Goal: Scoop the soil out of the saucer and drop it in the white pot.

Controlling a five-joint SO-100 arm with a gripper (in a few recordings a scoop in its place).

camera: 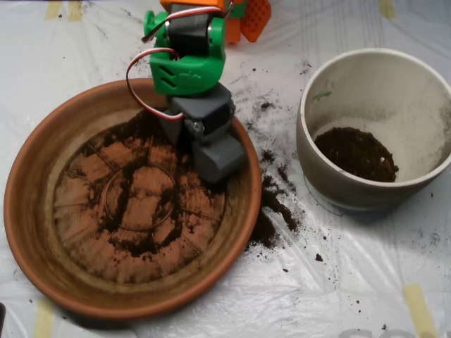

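The grey clamshell scoop (215, 156), its halves still closing, sits low inside the saucer (42, 232), where thin soil (137, 236) remains; some already lies in the white pot (423, 186).

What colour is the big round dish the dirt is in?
The saucer is terracotta orange, dusted with dark soil. The overhead view shows it best.

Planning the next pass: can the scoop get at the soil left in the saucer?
Probably yes. The scoop already hangs inside the saucer, over its upper right, and the thin soil lies uncovered across the base, with nothing between them.
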